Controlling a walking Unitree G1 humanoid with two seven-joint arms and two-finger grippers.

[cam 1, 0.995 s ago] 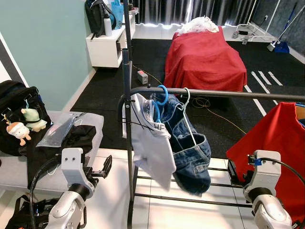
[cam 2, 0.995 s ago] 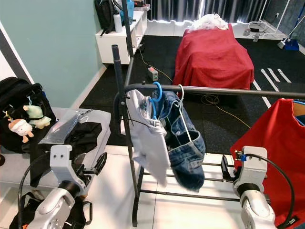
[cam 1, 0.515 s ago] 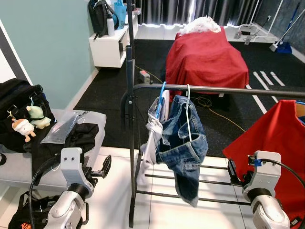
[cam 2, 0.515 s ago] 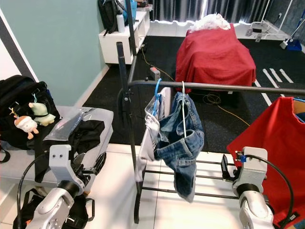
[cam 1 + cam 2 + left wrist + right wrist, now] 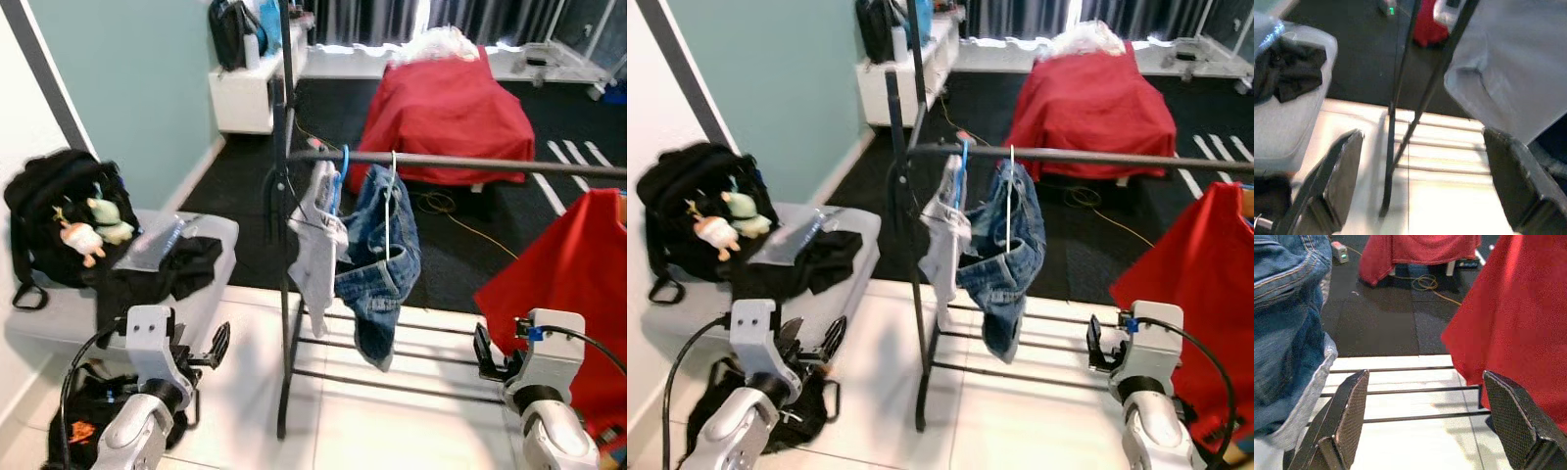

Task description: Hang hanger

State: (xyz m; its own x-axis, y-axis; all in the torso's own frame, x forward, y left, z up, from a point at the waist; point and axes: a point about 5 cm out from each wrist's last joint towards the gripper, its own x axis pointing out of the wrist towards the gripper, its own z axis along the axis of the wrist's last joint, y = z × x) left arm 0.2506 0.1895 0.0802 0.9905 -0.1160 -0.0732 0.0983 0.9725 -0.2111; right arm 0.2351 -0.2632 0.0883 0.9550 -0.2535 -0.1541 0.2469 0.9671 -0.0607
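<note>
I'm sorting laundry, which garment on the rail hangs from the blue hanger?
The white shirt, nearest the rail's upright post; the jeans beside it hang from a white hanger.

Room with black floor mats: furniture (image 5: 453, 98) (red-covered), clothes rack (image 5: 460, 163).

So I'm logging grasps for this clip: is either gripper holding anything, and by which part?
Nothing is held. The left gripper and right gripper are both open and empty, low in front of the rack.

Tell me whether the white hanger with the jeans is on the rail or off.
On: the white hanger hooks over the rail, jeans hanging below.
</note>
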